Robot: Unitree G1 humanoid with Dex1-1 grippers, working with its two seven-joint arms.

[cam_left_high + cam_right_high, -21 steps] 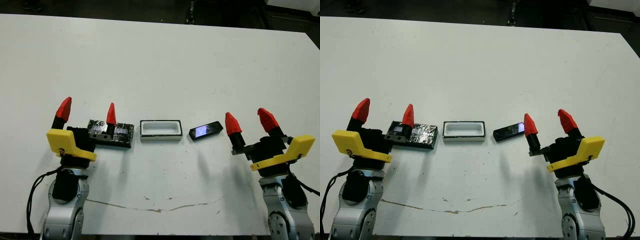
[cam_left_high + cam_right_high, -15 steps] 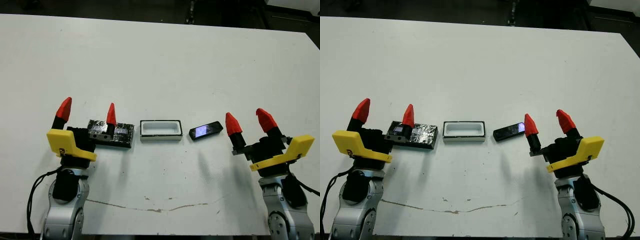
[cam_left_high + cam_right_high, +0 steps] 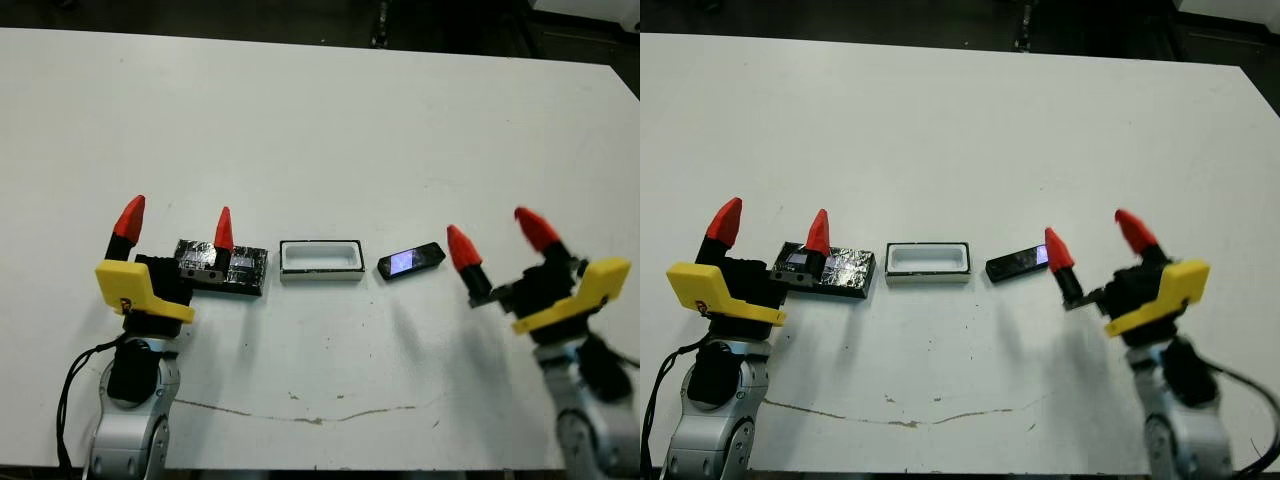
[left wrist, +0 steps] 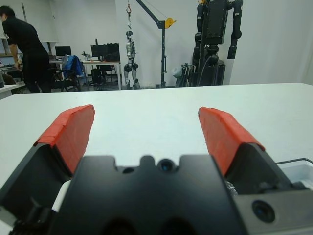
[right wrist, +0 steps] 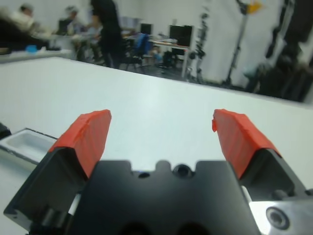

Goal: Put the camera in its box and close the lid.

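Note:
The camera [image 3: 411, 261], a small glossy black oblong with a bluish face, lies on the table just right of the box [image 3: 320, 260], a shallow white-walled tray standing empty. The lid [image 3: 222, 268], a black speckled slab, lies left of the box, partly behind one finger of my left gripper [image 3: 176, 220]. That gripper is open, holds nothing and hovers at the lid's left end. My right gripper [image 3: 498, 238] is also open and empty, a short way right of the camera. The box's corner [image 5: 19, 142] shows in the right wrist view.
A thin dark crack line [image 3: 310, 412] runs across the table near its front edge. Bare white tabletop [image 3: 320, 130] stretches behind the three items. People and lab equipment stand beyond the table in both wrist views.
My right gripper's fingers have spread wider. The left gripper, camera, box and lid have stayed put.

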